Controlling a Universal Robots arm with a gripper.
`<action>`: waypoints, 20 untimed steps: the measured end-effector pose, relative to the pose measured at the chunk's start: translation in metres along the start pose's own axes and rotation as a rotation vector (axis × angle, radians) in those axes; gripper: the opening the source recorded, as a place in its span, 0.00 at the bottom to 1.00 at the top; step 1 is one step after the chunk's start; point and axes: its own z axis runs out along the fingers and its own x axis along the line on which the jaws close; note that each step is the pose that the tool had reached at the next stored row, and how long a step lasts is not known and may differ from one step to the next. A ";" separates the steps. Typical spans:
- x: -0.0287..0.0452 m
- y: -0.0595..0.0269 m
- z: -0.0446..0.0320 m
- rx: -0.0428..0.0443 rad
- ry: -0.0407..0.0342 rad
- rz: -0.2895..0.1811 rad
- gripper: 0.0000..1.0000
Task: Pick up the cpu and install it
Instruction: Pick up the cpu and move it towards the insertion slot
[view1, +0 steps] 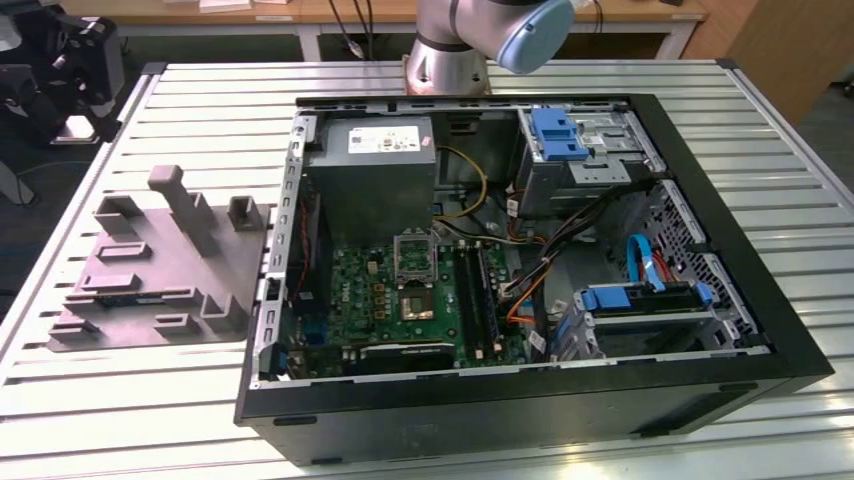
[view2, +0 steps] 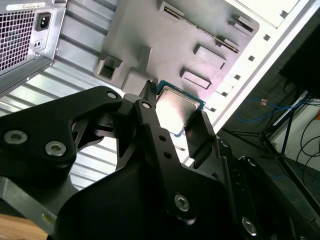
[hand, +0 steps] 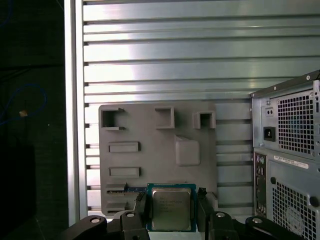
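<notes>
The cpu (hand: 171, 209), a small square chip with a silvery top and a thin green rim, sits between my gripper's two black fingers (hand: 141, 207) in both wrist views. My gripper (hand: 171, 201) is shut on it, one finger on each of two opposite edges. The cpu (view2: 177, 107) hangs well above the grey fixture plate (hand: 150, 135), held roughly level. In the exterior view the open computer case (view1: 534, 410) lies on the table. Its green motherboard carries the black-framed socket (view1: 418, 303).
The grey fixture plate (view1: 147, 270) with raised blocks lies at the exterior view's left of the case, on the slatted aluminium table (view1: 160, 410). Inside the case are a power supply (view1: 380, 160), cables and blue drive brackets (view1: 641, 298). The arm's base (view1: 454, 45) stands behind the case.
</notes>
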 end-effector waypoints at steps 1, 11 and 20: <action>0.0000 0.0000 0.0000 0.0000 0.0000 0.000 0.47; -0.0002 0.0003 -0.0054 0.0000 0.0000 0.000 0.47; -0.0013 0.0004 -0.0058 0.0000 0.0000 0.000 0.47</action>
